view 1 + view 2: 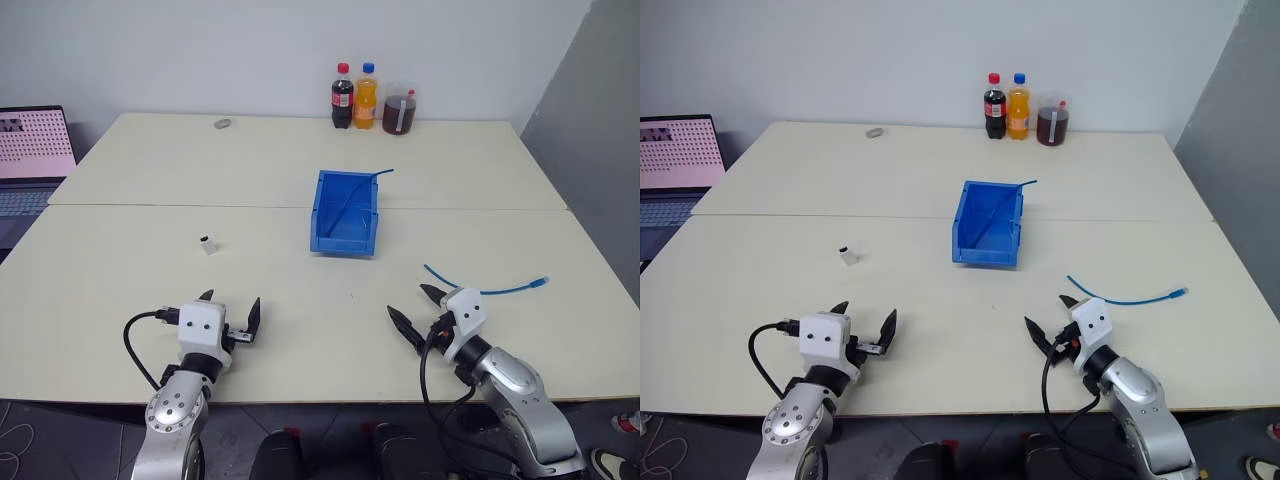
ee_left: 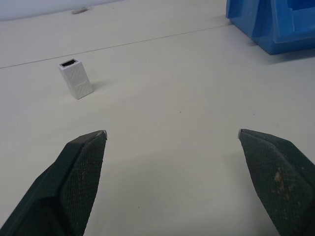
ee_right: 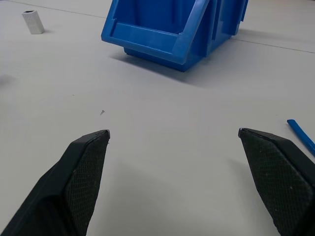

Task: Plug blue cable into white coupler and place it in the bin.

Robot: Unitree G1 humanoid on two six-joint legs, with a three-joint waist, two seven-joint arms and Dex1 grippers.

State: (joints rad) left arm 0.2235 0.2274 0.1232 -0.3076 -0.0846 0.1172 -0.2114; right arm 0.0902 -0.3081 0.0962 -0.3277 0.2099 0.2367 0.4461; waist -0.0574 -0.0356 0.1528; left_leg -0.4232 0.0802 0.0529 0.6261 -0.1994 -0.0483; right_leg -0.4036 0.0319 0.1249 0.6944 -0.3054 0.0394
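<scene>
Both the left end effector (image 1: pixel 229 310) and right end effector (image 1: pixel 416 309) hover spread and empty over the bench (image 1: pixel 300 290); white coupler (image 1: pixel 208 244) stands upright; blue cable (image 1: pixel 490 288) lies apart from the bin (image 1: pixel 345 212).

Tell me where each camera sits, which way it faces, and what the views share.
Left and right eye views: head, looking forward and down over the table; both arms show, left gripper and right gripper open.
Left wrist view: faces the white coupler; own fingers.
Right wrist view: faces the bin; own fingers; blue cable at its edge.
Shared: coupler and bin.
</scene>
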